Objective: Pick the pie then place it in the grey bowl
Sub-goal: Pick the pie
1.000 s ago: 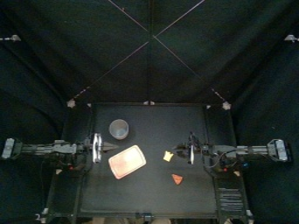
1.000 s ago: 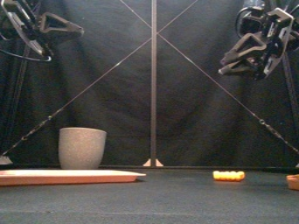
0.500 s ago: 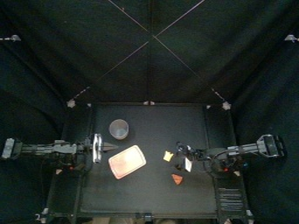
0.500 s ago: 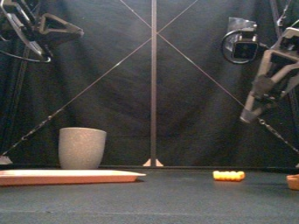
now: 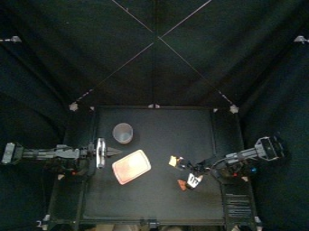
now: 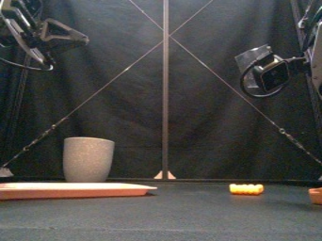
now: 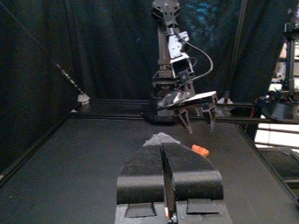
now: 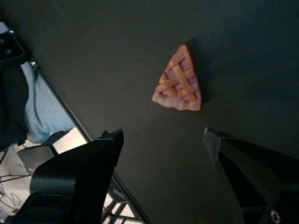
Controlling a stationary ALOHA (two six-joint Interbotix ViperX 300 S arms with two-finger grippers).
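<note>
Orange lattice crust marks the pie, a small wedge lying flat on the black table toward its front right; in the right wrist view it is seen whole, just beyond the tips of the right hand, whose jaws are spread wide and touch nothing; from above, the wedge is only partly covered by that hand and can still be made out; in the front view only a sliver of the pie is caught at the right edge, the rest being cut off. The grey bowl is stood upright toward the back left of the table, well apart from the pie; its inside cannot be seen from the front. Between the two a pink tray is laid flat; a small yellow toy is set near the right hand, too small for its form to be told. The left hand is held above the table's left side, its jaws pressed together with nothing between them.
</note>
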